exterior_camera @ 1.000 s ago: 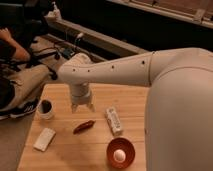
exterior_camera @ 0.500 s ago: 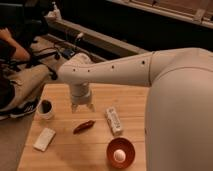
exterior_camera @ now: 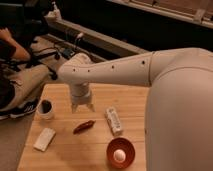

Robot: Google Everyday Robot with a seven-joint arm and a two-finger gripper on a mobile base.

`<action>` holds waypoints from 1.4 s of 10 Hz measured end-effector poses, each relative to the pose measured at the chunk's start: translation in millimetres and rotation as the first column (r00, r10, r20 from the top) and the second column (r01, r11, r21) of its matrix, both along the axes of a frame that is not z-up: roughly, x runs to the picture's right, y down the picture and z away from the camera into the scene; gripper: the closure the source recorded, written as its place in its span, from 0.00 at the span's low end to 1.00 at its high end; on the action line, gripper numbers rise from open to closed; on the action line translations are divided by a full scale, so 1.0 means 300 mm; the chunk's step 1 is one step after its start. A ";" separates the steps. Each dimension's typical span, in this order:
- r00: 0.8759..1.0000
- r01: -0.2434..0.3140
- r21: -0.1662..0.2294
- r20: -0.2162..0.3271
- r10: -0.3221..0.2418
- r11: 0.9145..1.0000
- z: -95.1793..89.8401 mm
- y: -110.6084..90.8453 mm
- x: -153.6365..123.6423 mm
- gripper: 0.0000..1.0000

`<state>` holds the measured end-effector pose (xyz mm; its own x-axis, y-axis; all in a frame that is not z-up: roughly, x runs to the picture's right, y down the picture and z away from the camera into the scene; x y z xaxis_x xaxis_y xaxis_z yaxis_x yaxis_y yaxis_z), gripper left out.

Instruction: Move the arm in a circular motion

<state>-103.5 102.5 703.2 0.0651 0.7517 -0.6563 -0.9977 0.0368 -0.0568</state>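
Cream arm (exterior_camera: 125, 75) | gripper (exterior_camera: 82, 107) centre-left, jaws apart, empty, well above wooden table (exterior_camera: 75, 152) | risk: circling sweep clips chili pepper (exterior_camera: 83, 126), dark cup (exterior_camera: 45, 107)

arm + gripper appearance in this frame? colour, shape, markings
The arm is smooth cream-white, made of thick rounded tubular segments that widen to a very large shell at right. Small dark screw holes dot the forearm. It ends in a short white gripper above the wooden table. No cables or labels show on it.
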 end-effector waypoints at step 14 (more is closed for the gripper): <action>0.997 0.050 0.074 0.054 -0.054 0.996 0.101 -0.186 -0.124 0.35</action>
